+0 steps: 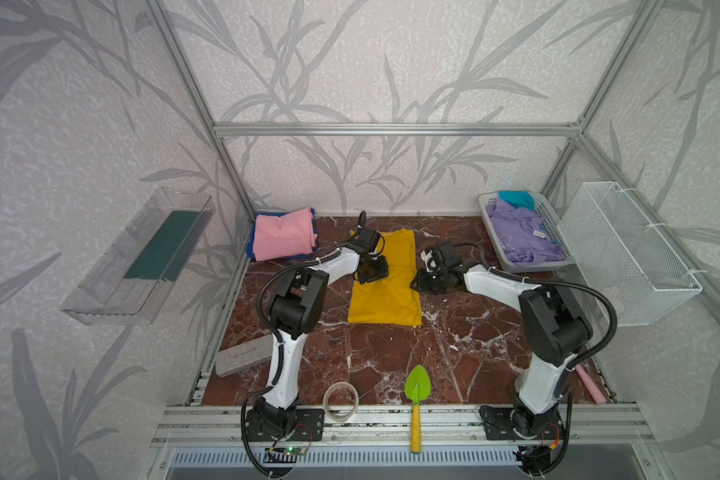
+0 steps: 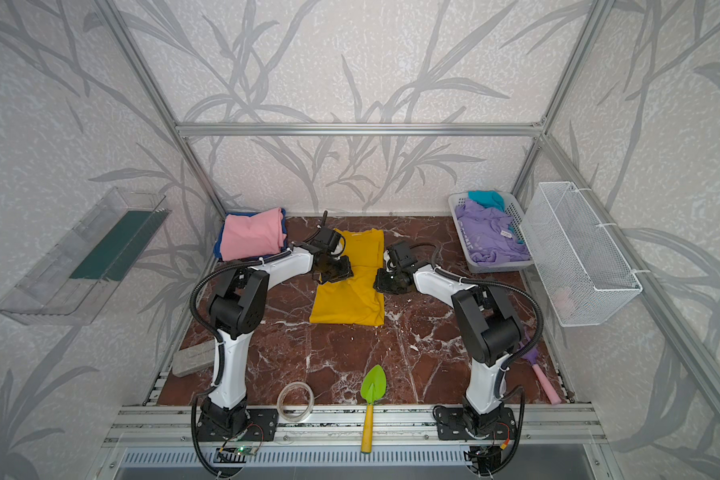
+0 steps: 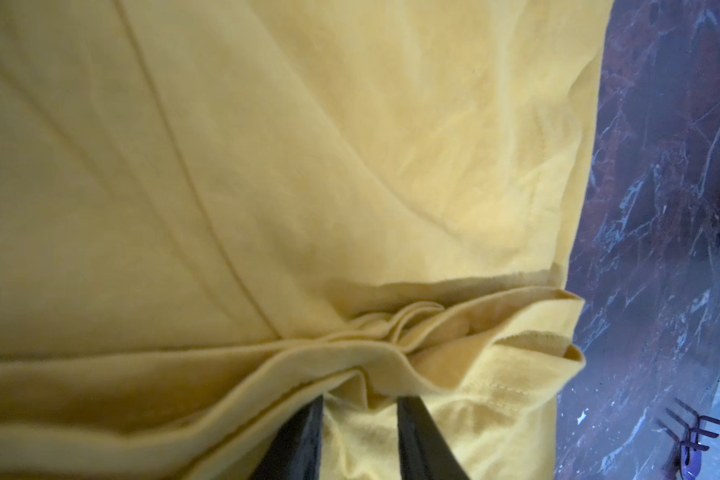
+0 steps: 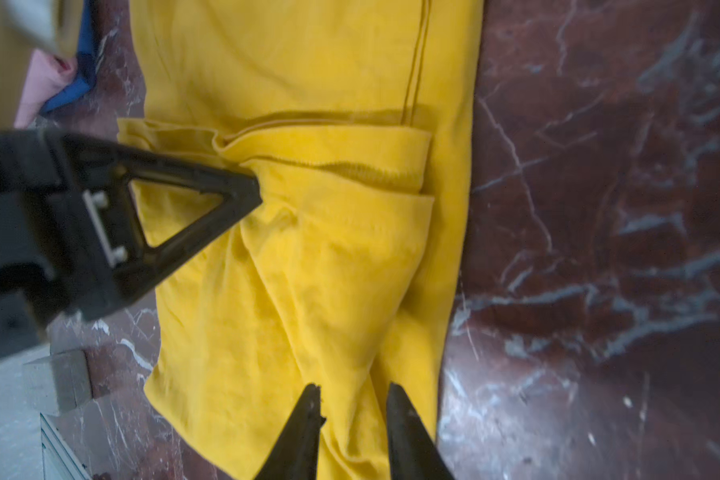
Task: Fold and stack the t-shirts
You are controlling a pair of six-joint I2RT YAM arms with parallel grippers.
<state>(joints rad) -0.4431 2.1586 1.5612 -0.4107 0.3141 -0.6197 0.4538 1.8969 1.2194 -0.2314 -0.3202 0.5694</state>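
Nearest, at the front edge of the red-brown marble bench (image 1: pixel 391 357), lie a green plastic trowel with a yellow handle (image 1: pixel 416 388) and a clear tape roll (image 1: pixel 341 401). Mid-bench, the mustard-yellow cotton t-shirt (image 1: pixel 385 301) lies flat in a long strip. The left hand (image 3: pixel 360 399) pinches a bunched fold at its left edge. The right hand (image 4: pixel 354 395) stands narrow at its right edge with cloth between the fingers; whether it grips I cannot tell.

Far left, a folded pink t-shirt (image 1: pixel 283 239) sits on a folded blue t-shirt (image 1: pixel 249 249). Far right, a pale perforated plastic basket (image 1: pixel 495 239) holds a crumpled lavender t-shirt (image 1: pixel 524 237) and, behind it, a teal t-shirt (image 1: pixel 516 198). A white wire-mesh basket (image 1: pixel 624 249) hangs on the right wall, its contents unclear. A clear plastic tray (image 1: pixel 113 286) on the left wall holds a dark green pad (image 1: pixel 163 245).
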